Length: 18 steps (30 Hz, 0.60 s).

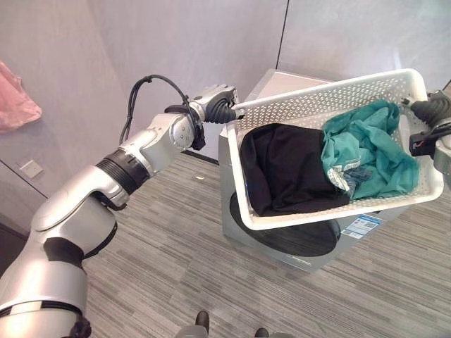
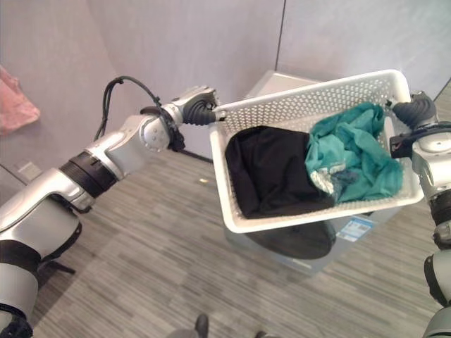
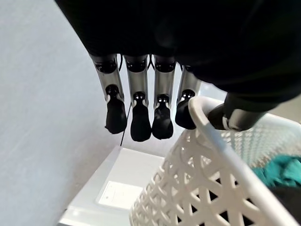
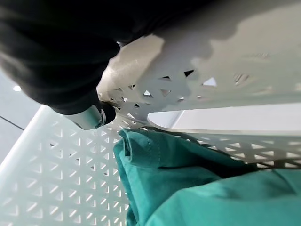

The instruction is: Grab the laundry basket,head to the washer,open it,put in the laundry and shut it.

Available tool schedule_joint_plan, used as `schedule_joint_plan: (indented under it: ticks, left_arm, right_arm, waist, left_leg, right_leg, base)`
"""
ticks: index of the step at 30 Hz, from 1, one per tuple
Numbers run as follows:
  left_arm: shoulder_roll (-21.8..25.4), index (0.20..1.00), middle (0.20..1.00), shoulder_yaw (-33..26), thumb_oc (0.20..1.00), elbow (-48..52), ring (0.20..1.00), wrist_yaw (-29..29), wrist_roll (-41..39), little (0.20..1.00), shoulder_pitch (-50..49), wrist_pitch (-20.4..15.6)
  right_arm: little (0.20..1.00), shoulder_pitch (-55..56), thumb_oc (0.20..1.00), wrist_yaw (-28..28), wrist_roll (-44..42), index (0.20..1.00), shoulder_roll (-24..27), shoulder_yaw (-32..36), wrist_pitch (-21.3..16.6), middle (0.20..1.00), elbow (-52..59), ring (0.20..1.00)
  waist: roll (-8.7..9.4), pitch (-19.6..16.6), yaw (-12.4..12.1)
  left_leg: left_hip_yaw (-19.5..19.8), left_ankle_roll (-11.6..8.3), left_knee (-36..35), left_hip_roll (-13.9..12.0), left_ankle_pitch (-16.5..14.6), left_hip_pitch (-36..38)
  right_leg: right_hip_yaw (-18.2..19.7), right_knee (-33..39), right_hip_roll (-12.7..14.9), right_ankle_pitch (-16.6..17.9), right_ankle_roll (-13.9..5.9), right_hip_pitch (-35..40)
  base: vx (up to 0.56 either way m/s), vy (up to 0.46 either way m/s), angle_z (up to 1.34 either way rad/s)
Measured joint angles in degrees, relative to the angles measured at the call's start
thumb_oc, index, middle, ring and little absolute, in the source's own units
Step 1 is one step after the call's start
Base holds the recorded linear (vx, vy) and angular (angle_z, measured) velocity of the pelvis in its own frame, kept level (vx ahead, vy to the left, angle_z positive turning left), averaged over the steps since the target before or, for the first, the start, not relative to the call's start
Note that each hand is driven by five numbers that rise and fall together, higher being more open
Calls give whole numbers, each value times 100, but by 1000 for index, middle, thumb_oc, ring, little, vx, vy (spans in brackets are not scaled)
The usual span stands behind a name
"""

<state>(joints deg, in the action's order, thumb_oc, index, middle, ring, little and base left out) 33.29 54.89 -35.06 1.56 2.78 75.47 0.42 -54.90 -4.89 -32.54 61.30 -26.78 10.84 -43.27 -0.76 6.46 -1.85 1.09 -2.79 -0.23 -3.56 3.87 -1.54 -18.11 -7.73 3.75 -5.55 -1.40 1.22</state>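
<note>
A white perforated laundry basket (image 1: 317, 95) hangs in the air between my two hands, just over the washer (image 1: 278, 81). A black garment (image 1: 289, 169) fills its left half and a crumpled teal one (image 1: 370, 151) its right half. My left hand (image 1: 218, 105) grips the left rim: in the left wrist view its fingers (image 3: 141, 122) hang down outside the wall while the thumb (image 3: 235, 117) hooks over the rim (image 3: 211, 136). My right hand (image 2: 416, 109) holds the right rim, its thumb (image 4: 91, 117) against the inner wall beside the teal cloth (image 4: 188, 188).
The grey washer stands against the wall, its dark round door (image 1: 296, 239) facing me below the basket and shut. A pink cloth (image 1: 14, 98) hangs on the left wall above a wall socket (image 1: 30, 167). Striped grey floor (image 1: 176, 267) lies in front.
</note>
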Motion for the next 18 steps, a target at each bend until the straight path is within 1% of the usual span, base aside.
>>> schedule_joint_plan:
  ticks: [1,2,4,5,6,7,8,9,10,11,12,13,14,15,16,17,18]
  left_arm:
    - [-3,200,200,45,200,-45,200,9,3,200,83,-3]
    - [-2,200,200,65,200,-97,200,17,3,200,210,-2]
    - [16,200,200,287,200,-271,200,46,0,200,540,2]
    - [21,200,200,442,200,-394,200,87,-2,200,717,7]
    - [29,200,200,466,200,-441,200,95,-2,200,790,8]
    - [31,200,200,461,200,-423,200,131,-3,200,817,-2]
    - [24,200,200,443,200,-407,200,200,-4,200,842,-21]
    - [28,200,200,445,200,-408,200,207,-4,200,843,-17]
    - [31,200,200,534,200,-495,200,227,-3,200,875,-36]
    - [-16,200,200,614,200,-789,200,252,-5,200,821,-35]
    - [20,200,200,689,200,-788,200,249,-6,200,830,-22]
    - [68,200,200,840,200,-820,200,247,-6,200,899,-11]
    - [66,200,200,828,200,-900,200,253,-8,200,882,-15]
    - [27,200,200,834,200,-939,200,263,-11,200,894,1]
    - [0,200,200,833,200,-939,200,260,-11,200,927,2]
    - [1,200,200,833,200,-947,200,259,-11,200,940,19]
    - [-32,200,200,832,200,-1032,200,252,-11,200,965,58]
  right_arm:
    - [200,-186,200,-1,-29,200,-6,-220,-16,200,-162,200]
    - [200,-368,200,2,-46,200,-23,-391,-44,200,-325,200]
    - [200,-607,200,-5,-47,200,-52,-470,-45,200,-469,200]
    - [200,-751,200,-44,-53,200,-117,-492,-54,200,-544,200]
    - [200,-776,200,-125,-50,200,-147,-478,-84,200,-545,200]
    - [200,-754,200,-154,-50,200,-128,-465,-132,200,-545,200]
    - [200,-685,200,-157,-44,200,-99,-315,-173,200,-505,200]
    - [200,-639,200,-163,-44,200,-108,-295,-188,200,-480,200]
    - [200,-617,200,-159,-23,200,-155,-294,-188,200,-469,200]
    - [200,-560,200,-182,102,200,-340,-88,-220,200,-413,200]
    - [200,-551,200,-183,185,200,-355,-119,-208,200,-327,200]
    - [200,-587,200,-199,253,200,-391,-123,-196,200,-307,200]
    - [200,-513,200,-243,316,200,-475,-37,-202,200,-270,200]
    - [200,-510,200,-229,311,200,-450,-82,-183,200,-274,200]
    - [200,-537,200,-232,373,200,-474,-91,-183,200,-296,200]
    - [200,-598,200,-243,430,200,-488,-95,-183,200,-348,200]
    - [200,-610,200,-231,468,200,-509,-101,-182,200,-360,200]
  waist:
    - [14,9,31]
    - [102,59,47]
    - [206,124,24]
    - [312,186,18]
    - [377,232,35]
    - [395,242,79]
    - [387,251,116]
    - [369,241,113]
    - [293,209,138]
    - [137,189,141]
    - [3,143,206]
    - [-60,134,230]
    - [-80,140,240]
    - [-77,121,299]
    - [-80,119,294]
    - [-106,106,283]
    - [-138,93,293]
  left_leg:
    - [-4,-25,116,-4,12,-80]
    - [2,-27,461,17,13,-297]
    - [9,-30,1053,7,7,-689]
    - [-11,-39,1479,-4,-78,-979]
    - [-41,-18,1431,-41,-113,-1098]
    - [-49,-22,1238,-87,-105,-1213]
    - [-13,-39,893,-182,-60,-1307]
    - [-13,-64,760,-229,-40,-1340]
    - [6,-20,797,-183,-73,-1342]
    - [19,81,857,49,-64,-1153]
    - [-17,107,902,152,-82,-1032]
    - [-22,385,1008,280,-247,-891]
    - [-172,395,760,415,-217,-554]
    - [-189,501,703,574,-229,-429]
    - [-316,595,650,701,-282,-330]
    - [-396,660,577,789,-318,-236]
    - [-475,714,520,865,-320,-137]
  right_leg:
    - [5,-4,-22,-2,4,-22]
    - [27,-18,13,-11,27,-77]
    - [30,-9,47,36,98,-138]
    - [-7,91,118,94,182,-56]
    - [-49,188,128,101,185,33]
    - [-143,308,118,101,177,119]
    - [-224,341,86,132,160,169]
    - [-222,341,67,129,157,202]
    - [-98,356,45,32,-8,245]
    - [40,165,140,-62,-54,270]
    - [97,162,150,-119,-127,289]
    - [227,1,233,-190,-224,290]
    - [377,-285,356,-322,-238,271]
    - [458,-402,532,-351,-276,277]
    - [521,-620,688,-411,-349,213]
    - [583,-934,821,-456,-372,66]
    - [710,-1401,1004,-572,-375,-137]
  base:
    - [-49,-44,2]
    - [0,0,0]
    - [68,100,1]
    - [125,180,11]
    - [107,147,21]
    - [109,141,31]
    - [224,292,20]
    - [227,298,2]
    - [461,517,-44]
    - [308,320,-50]
    - [391,412,-63]
    - [172,197,-55]
    - [236,285,-50]
    - [204,247,-40]
    - [117,157,-29]
    - [146,152,-35]
    - [119,116,-37]
